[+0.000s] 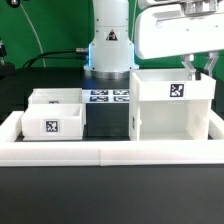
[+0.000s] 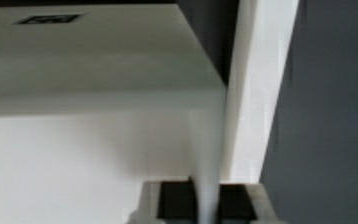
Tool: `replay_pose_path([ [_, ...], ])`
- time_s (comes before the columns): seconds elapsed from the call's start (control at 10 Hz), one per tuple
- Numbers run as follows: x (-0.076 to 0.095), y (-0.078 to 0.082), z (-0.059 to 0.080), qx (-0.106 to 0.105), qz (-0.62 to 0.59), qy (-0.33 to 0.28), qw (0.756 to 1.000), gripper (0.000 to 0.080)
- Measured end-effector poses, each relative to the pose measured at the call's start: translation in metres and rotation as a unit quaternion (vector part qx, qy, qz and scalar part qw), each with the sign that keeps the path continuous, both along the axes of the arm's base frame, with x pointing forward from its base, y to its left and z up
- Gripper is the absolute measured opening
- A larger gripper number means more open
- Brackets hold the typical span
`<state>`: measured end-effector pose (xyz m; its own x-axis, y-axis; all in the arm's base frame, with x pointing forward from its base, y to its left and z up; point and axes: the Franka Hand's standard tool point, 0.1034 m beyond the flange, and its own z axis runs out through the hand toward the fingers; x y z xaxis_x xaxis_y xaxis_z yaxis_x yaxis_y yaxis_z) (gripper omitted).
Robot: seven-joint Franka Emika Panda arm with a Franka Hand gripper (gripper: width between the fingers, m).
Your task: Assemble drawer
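- Exterior view: housing (image 1: 175,112) stands at 3 o'clock, and two small boxes (image 1: 52,124) (image 1: 55,97) sit at 9 o'clock, outside it.
- Wrist view: gripper (image 2: 211,203) pinches a thin housing wall.
- Early stage, I judge: neither box inserted yet.

Black table (image 1: 110,195); low white border wall (image 1: 110,151); green backdrop (image 1: 50,25) behind.

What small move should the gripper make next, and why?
Probably move the housing. In the wrist view its thin white wall runs up between the fingers of the gripper, and they already pinch it.
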<state>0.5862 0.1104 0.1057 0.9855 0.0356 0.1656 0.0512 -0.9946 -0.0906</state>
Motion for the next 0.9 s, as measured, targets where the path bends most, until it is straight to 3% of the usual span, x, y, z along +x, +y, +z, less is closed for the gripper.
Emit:
replay_pose_path([
  [0.5,0.0049,0.004,0.0045,0.029,-0.115,0.001,0.993,0.0038],
  [0.9,0.0072,0.0055,0.0059,0.064,-0.244,0.012,0.968,0.0039],
])
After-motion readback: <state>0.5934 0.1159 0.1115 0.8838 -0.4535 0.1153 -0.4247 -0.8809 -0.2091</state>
